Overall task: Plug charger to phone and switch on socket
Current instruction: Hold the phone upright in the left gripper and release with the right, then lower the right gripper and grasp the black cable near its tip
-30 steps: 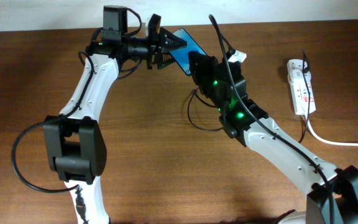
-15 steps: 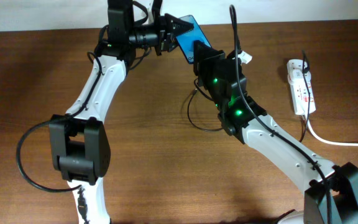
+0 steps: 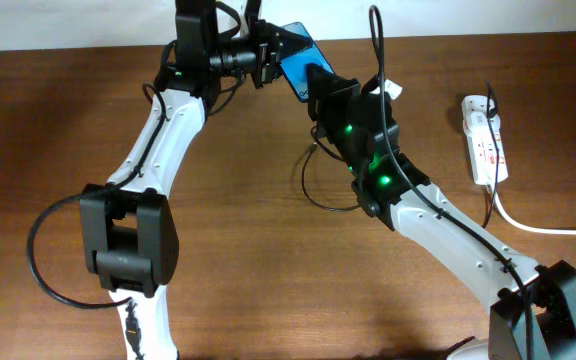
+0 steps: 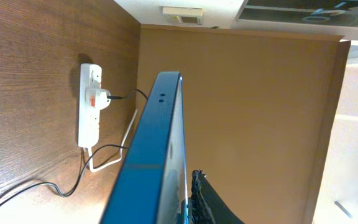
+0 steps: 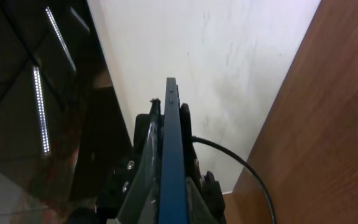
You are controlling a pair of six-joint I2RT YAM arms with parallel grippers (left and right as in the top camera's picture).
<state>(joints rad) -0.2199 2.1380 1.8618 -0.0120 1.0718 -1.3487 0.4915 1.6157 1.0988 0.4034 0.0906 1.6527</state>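
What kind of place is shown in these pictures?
Probably an indoor workroom or lab: a wooden table, a white power strip lying on it, and a plain pale wall beside it.

lower end of phone hidden behind right claw — socket switches too small, charger tip unseen

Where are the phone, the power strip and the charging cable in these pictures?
phone (image 3: 301, 52), overhead view, on its blue screen.
socket (image 3: 486, 140), overhead view, on the middle of its white body.
charger (image 3: 303, 182), overhead view, on its thin black loop.
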